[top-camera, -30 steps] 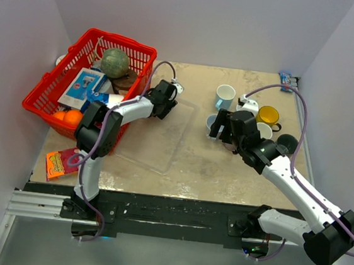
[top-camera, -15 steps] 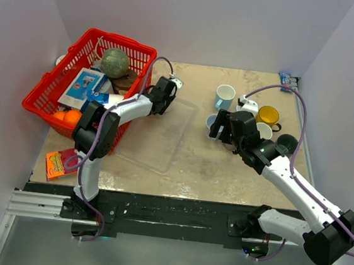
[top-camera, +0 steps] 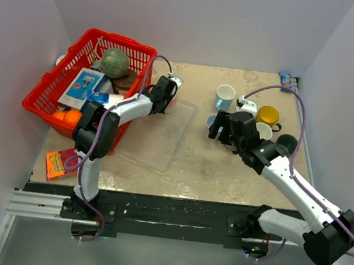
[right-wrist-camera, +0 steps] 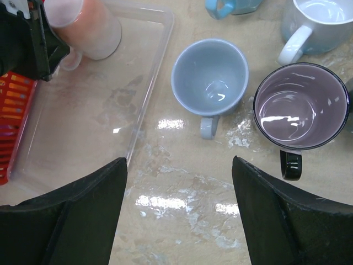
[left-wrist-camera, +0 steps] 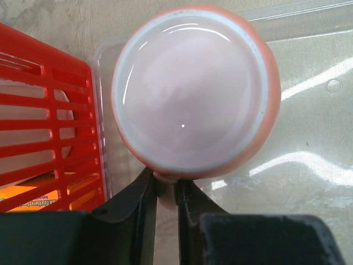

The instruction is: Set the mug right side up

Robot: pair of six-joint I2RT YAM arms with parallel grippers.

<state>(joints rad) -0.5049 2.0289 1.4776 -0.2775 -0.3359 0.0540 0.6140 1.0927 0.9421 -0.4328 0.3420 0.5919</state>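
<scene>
Item: mug [left-wrist-camera: 193,88], salmon. Its round pale face fills the left wrist view; mouth or base, cannot tell. The handle at 6 o'clock is mostly hidden between the fingers. In the top view the mug is mostly concealed by the wrist. It sits over the clear tray [left-wrist-camera: 309,110], with the red basket [left-wrist-camera: 49,110] at 9 o'clock.
Item: left gripper [left-wrist-camera: 165,190], jaws clamped on the mug's handle.
Item: right gripper [right-wrist-camera: 179,218], jaws wide apart, holding nothing, above the bench [right-wrist-camera: 182,165]; grey-blue cup [right-wrist-camera: 209,77] at 12 o'clock.
</scene>
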